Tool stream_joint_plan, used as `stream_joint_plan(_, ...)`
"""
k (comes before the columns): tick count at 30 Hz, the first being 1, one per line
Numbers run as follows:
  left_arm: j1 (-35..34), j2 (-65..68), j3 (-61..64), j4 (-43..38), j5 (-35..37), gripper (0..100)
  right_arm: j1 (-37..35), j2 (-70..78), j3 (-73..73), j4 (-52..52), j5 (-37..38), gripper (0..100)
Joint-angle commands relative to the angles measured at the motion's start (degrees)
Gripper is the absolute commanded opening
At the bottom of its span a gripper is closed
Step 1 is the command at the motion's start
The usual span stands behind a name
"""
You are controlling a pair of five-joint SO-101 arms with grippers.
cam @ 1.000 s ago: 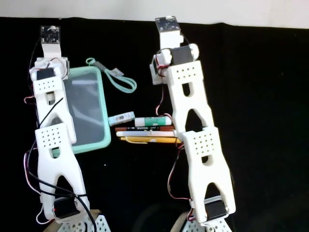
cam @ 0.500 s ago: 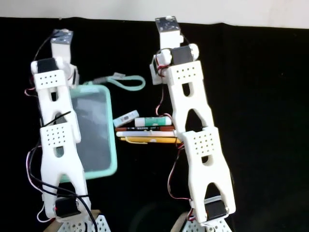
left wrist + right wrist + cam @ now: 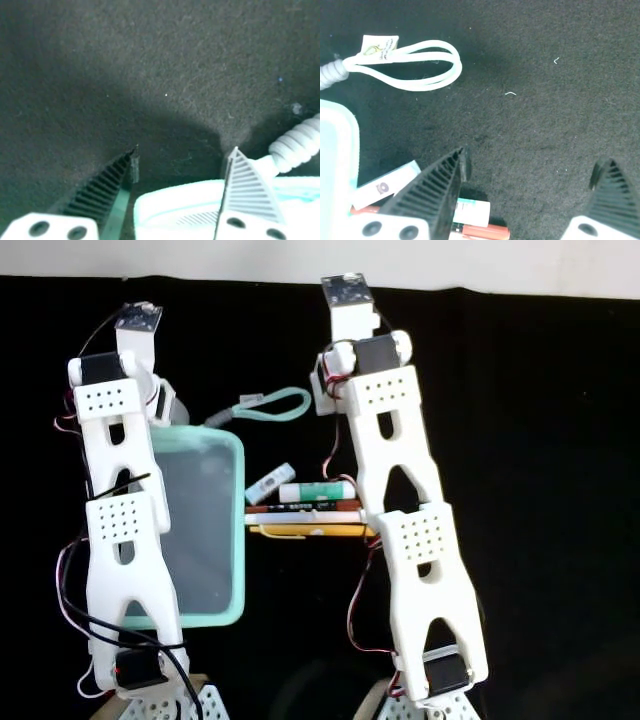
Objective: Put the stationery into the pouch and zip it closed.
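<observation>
The left gripper (image 3: 184, 150) is seen with jaws apart, a rim corner of the mint pouch (image 3: 170, 200) lying between them; contact cannot be told. The right gripper (image 3: 535, 162) is spread wide over the black cloth (image 3: 545, 75), nothing held. The pens (image 3: 300, 508) beside the pouch are partly covered by the right arm (image 3: 400, 460).

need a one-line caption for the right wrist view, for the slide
Open right gripper hovers over the black cloth table, mint-green plastic pouch, its white cord loop and loose stationery alongside.
</observation>
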Motion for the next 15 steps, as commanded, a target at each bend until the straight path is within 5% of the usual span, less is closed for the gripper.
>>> stream_joint_plan(1, -2.07, -4.18, -1.54, 0.62, -0.18, 29, -1.10, -1.45, -0.75, 0.66, -0.53, 37.2)
stream_joint_plan(15, -8.13, -4.62, 7.43, 3.16, -0.44, 29, -4.97, -1.45, -0.75, 0.66, -0.44, 37.2)
